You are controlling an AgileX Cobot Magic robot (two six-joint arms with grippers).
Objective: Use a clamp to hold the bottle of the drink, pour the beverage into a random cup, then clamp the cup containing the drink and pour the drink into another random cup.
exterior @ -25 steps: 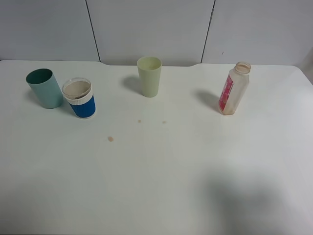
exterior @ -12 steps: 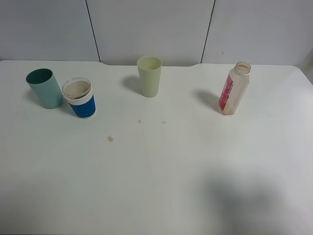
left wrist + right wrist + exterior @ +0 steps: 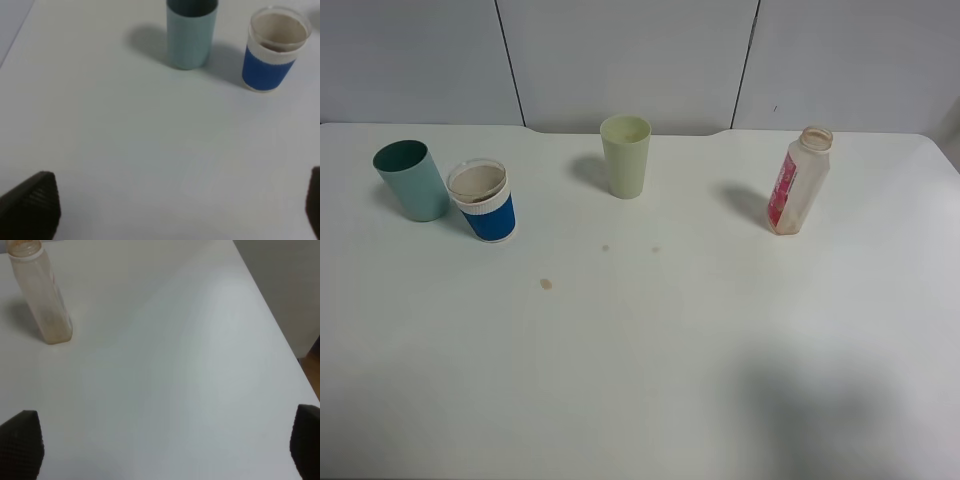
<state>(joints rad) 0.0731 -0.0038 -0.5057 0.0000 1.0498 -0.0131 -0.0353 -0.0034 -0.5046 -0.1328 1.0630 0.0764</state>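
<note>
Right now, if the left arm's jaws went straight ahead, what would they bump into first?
Probably the teal cup, or they pass between it and the blue cup. The left gripper is open, with bare table ahead. Depth is unclear.

High front view spans table; wrist cameras look down closer

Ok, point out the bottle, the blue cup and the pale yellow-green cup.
bottle (image 3: 798, 185), exterior high view, middle of its body
blue cup (image 3: 488, 215), exterior high view, blue lower body
pale yellow-green cup (image 3: 625, 165), exterior high view, outer wall
</note>
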